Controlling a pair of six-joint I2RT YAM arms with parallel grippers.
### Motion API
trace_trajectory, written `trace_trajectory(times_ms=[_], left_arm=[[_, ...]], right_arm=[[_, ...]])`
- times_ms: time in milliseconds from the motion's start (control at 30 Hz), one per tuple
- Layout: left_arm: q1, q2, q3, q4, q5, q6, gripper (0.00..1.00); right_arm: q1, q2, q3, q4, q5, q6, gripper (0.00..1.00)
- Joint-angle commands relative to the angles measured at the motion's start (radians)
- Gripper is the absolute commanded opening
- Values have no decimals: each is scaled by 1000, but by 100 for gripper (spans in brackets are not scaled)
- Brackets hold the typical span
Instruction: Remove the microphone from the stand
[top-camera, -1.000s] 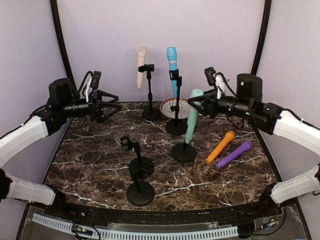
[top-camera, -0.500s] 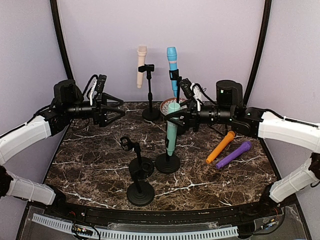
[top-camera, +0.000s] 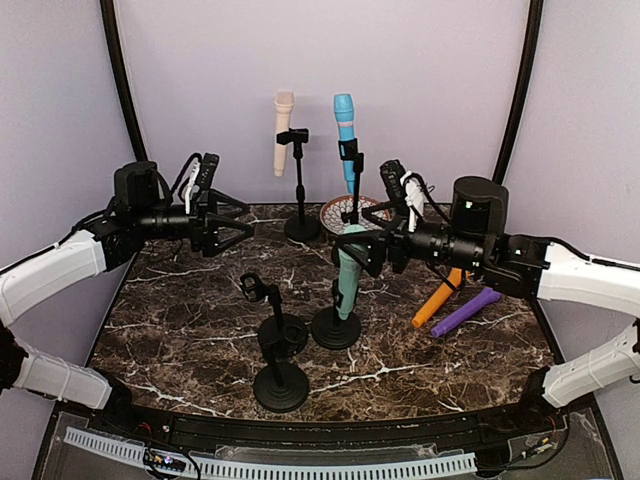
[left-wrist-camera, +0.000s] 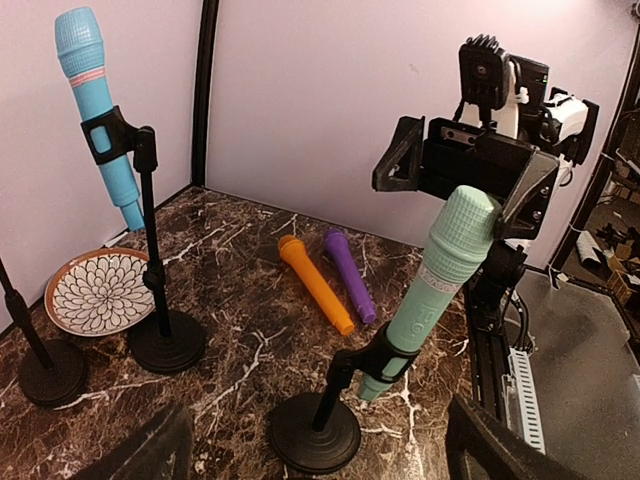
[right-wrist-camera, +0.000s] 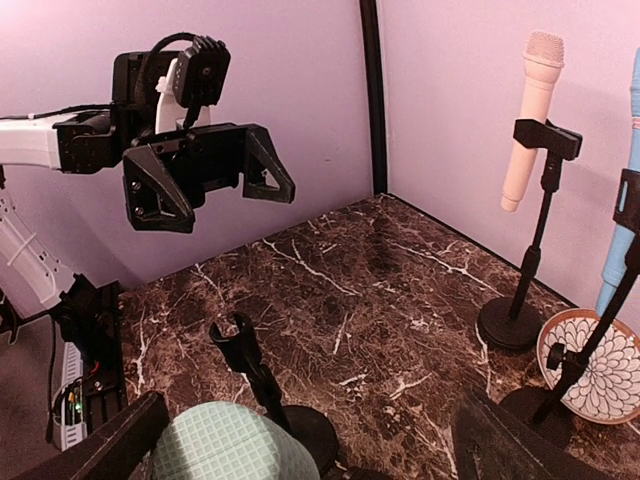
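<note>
My left gripper (top-camera: 236, 212) hangs high over the far left of the marble table (top-camera: 170, 320), jaws spread wide and holding nothing. Toward the middle, on the near side, I see two black stands (top-camera: 280, 387), one just behind the other. At the far edge a cream microphone (top-camera: 284, 130) sits upright in its clip. Just right of it a blue microphone (top-camera: 344, 130) sits in another, with a patterned bowl (top-camera: 330, 206) by the foot of that stand.

The green microphone (left-wrist-camera: 425, 290) is in the middle of the table. It is seated in the clip of its stand (left-wrist-camera: 315, 440) and tilted, head up. My right gripper (left-wrist-camera: 450, 205) is at that head with a finger on either side. The jaws are spread wider than the head, so it straddles the microphone without clamping it.

On the right, an orange microphone (top-camera: 440, 295) and a purple microphone (top-camera: 466, 310) lie flat on the table, just beside each other.
</note>
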Motion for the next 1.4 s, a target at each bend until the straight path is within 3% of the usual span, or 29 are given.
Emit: trace_trajectory(times_ms=[0, 233, 333, 500, 633, 733, 867, 1067, 1367], left_arm=[[-16, 34, 34, -18, -29, 11, 89], [-19, 21, 13, 5, -62, -4, 90], [-21, 10, 3, 15, -65, -12, 90], [-33, 11, 15, 31, -75, -12, 90], [-47, 17, 37, 9, -91, -7, 90], [-68, 25, 57, -26, -93, 26, 90], [-130, 54, 100, -62, -64, 71, 90], [-203, 155, 184, -161, -30, 137, 89], [-277, 295, 242, -249, -53, 224, 89]], right_arm=[[126, -29, -9, 61, 338, 84, 99], [292, 43, 131, -189, 810, 257, 98], [319, 96, 182, -260, 909, 325, 96], [332, 170, 262, -308, 938, 351, 75], [340, 190, 273, -310, 935, 349, 43], [333, 157, 218, -198, 851, 262, 27], [230, 83, 117, 15, 543, 129, 13], [62, 20, 7, 252, 34, 28, 10], [-63, 61, 32, 365, -298, 77, 7]])
